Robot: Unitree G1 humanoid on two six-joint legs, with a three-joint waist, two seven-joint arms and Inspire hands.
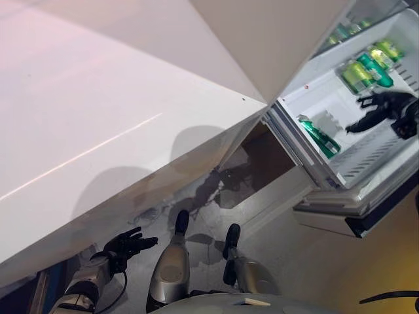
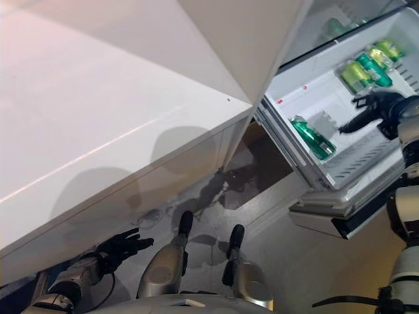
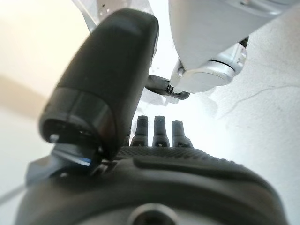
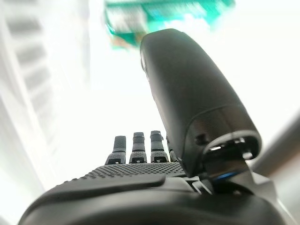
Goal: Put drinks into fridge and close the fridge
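The white fridge (image 1: 308,88) stands open at the upper right, with a white counter across the left. Green drink cans (image 1: 363,72) lie in the pulled-out drawer, and one green can (image 1: 319,136) lies at the drawer's front left. My right hand (image 1: 383,108) reaches inside over the drawer, open and empty, apart from the cans; in its wrist view a green can (image 4: 164,16) shows beyond the thumb. My left hand (image 1: 127,245) hangs low beside the counter with its fingers spread, holding nothing.
The drawer's white front (image 1: 340,216) juts out from the fridge. Grey, stained floor (image 1: 216,196) lies beside the counter. The green cans are reflected in the shiny fridge front above the drawer.
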